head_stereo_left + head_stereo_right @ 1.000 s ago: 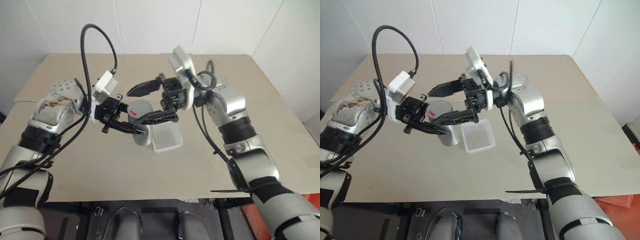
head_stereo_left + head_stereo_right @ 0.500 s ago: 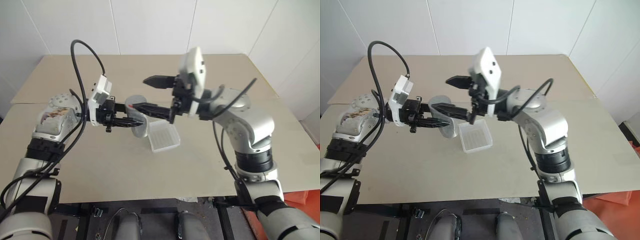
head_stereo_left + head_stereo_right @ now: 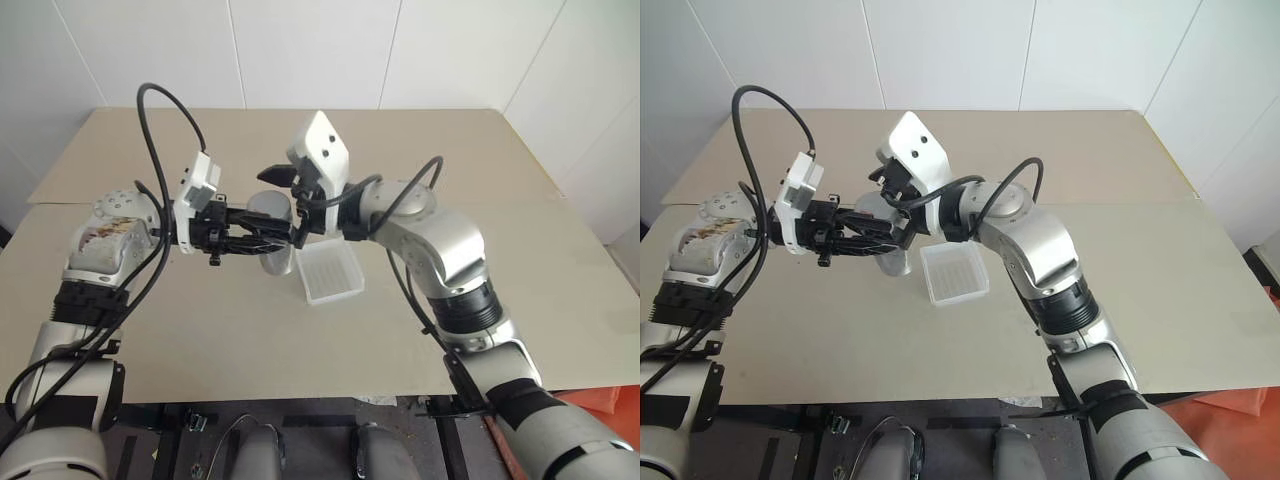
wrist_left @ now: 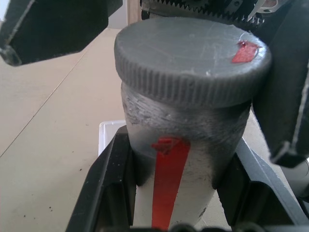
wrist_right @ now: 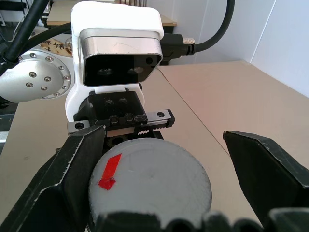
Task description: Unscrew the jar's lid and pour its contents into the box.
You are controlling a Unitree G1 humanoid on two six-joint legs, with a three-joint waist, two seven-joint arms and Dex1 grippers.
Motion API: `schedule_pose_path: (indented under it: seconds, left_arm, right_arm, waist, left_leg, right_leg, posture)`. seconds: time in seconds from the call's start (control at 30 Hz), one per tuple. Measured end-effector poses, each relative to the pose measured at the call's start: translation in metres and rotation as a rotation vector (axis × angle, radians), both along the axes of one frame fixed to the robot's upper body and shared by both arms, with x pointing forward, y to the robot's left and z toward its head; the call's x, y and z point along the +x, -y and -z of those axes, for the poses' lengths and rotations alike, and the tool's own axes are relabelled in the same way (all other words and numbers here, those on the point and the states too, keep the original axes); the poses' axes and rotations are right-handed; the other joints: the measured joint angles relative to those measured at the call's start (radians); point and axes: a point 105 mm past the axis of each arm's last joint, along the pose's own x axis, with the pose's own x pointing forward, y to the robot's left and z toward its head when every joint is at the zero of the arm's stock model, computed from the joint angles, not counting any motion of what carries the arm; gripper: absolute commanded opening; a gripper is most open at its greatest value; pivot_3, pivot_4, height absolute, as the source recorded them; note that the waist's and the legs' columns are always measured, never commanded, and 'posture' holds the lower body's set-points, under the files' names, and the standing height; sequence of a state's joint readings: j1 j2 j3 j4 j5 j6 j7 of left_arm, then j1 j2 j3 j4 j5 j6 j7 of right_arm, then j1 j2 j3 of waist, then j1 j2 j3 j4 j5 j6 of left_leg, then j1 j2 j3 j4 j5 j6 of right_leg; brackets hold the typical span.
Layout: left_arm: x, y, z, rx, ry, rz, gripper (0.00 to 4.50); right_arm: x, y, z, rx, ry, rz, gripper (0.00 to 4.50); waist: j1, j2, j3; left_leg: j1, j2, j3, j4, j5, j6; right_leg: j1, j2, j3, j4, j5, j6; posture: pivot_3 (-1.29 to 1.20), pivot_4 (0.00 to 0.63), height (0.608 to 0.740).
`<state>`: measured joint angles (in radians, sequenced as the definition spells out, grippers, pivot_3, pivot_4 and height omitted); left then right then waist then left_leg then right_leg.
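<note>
So from my seat, the left gripper (image 3: 262, 240) has the jar (image 4: 179, 159) clamped tight around its body just under the cap, holding it up off the table, a bit above and at about 9 o'clock from the box (image 3: 331, 272). The jar is a cloudy, scuffed plastic cylinder with a red strip running down its side. The lid (image 4: 192, 58) is matte grey, round, with fine ribbing all around the edge and a small red mark on its flat top. It's on the jar.

The right gripper (image 5: 159, 179) is spread wide, its chunky black fingers (image 5: 75, 171) standing on either side of the lid with a gap on one side only; I can't see them both touching it.

The box is a shallow square tray of milky translucent plastic with a ribbed bottom, sitting flat.

The table (image 3: 480, 170) is a plain tan board, matte, with a seam line across it. White panelled walls (image 3: 310, 50) run behind at 12 o'clock.
</note>
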<state>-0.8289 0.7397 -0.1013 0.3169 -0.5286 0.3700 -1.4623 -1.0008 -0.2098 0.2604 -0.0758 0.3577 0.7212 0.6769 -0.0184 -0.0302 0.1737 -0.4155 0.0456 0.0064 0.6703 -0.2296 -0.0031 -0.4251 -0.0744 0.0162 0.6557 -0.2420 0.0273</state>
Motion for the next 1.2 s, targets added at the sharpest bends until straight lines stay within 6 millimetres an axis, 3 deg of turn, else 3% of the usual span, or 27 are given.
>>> schedule_pose_path:
  seconds: [0.2, 0.4, 0.53, 0.7, 0.87, 0.97, 1.07, 1.2]
  left_arm:
    - [-0.002, 0.002, -0.001, 0.008, 0.012, 0.010, 1.87]
    - [-0.002, -0.005, 0.001, 0.010, 0.011, -0.019, 1.87]
    - [-0.008, -0.010, -0.001, 0.019, 0.017, 0.006, 1.87]
    - [-0.009, -0.011, 0.001, 0.020, 0.008, 0.017, 1.87]
    - [-0.009, -0.011, 0.002, 0.021, 0.006, 0.016, 1.87]
    - [-0.007, -0.011, 0.004, 0.023, 0.000, 0.008, 1.87]
    - [-0.006, -0.007, 0.003, 0.015, 0.005, 0.018, 1.87]
    - [-0.005, -0.003, 0.000, 0.016, 0.021, 0.027, 1.87]
  right_arm:
    - [-0.003, 0.010, -0.001, -0.011, 0.011, -0.028, 4.45]
    - [-0.005, 0.038, 0.009, -0.027, 0.013, -0.023, 4.45]
    - [0.016, 0.081, 0.004, -0.012, 0.022, 0.138, 4.45]
    - [0.013, 0.090, 0.005, -0.003, 0.023, 0.138, 4.45]
    - [-0.009, 0.076, -0.005, 0.027, 0.054, 0.023, 4.45]
    - [-0.023, 0.057, -0.011, 0.056, 0.074, -0.059, 4.45]
    - [-0.028, 0.027, -0.017, 0.057, 0.095, -0.104, 4.45]
    - [-0.021, 0.008, -0.017, 0.036, 0.097, -0.094, 4.45]
  waist:
    - [0.000, 0.000, 0.000]
    - [0.001, 0.000, 0.000]
    - [0.003, 0.000, 0.000]
    - [-0.002, 0.000, 0.000]
    - [-0.002, 0.000, 0.000]
    - [-0.002, 0.000, 0.000]
    - [-0.003, 0.000, 0.000]
    - [0.001, 0.000, 0.000]
  left_leg:
    - [0.000, 0.000, 0.000, 0.000, 0.000, 0.000]
    - [0.000, 0.000, 0.000, 0.000, 0.000, 0.000]
    - [0.000, 0.000, 0.000, 0.000, 0.000, 0.000]
    - [0.000, 0.000, 0.000, 0.000, 0.000, 0.000]
    - [0.000, 0.000, 0.000, 0.000, 0.000, 0.000]
    - [0.000, 0.000, 0.000, 0.000, 0.000, 0.000]
    - [0.000, 0.000, 0.000, 0.000, 0.000, 0.000]
    - [0.000, 0.000, 0.000, 0.000, 0.000, 0.000]
  right_leg:
    - [0.000, 0.000, 0.000, 0.000, 0.000, 0.000]
    - [0.000, 0.000, 0.000, 0.000, 0.000, 0.000]
    - [0.000, 0.000, 0.000, -0.001, 0.000, 0.000]
    - [0.000, 0.000, 0.000, -0.001, 0.000, 0.000]
    - [0.000, 0.000, 0.000, 0.000, 0.000, 0.000]
    - [0.000, 0.000, 0.000, 0.000, 0.000, 0.000]
    - [0.000, 0.000, 0.000, 0.000, 0.000, 0.000]
    - [0.000, 0.000, 0.000, 0.000, 0.000, 0.000]
  posture:
    - [0.00, 0.150, 0.740]
    - [0.00, 0.150, 0.740]
    - [0.00, 0.150, 0.740]
    - [0.00, 0.150, 0.740]
    - [0.00, 0.150, 0.740]
    - [0.00, 0.150, 0.740]
    - [0.00, 0.150, 0.740]
    - [0.00, 0.150, 0.740]
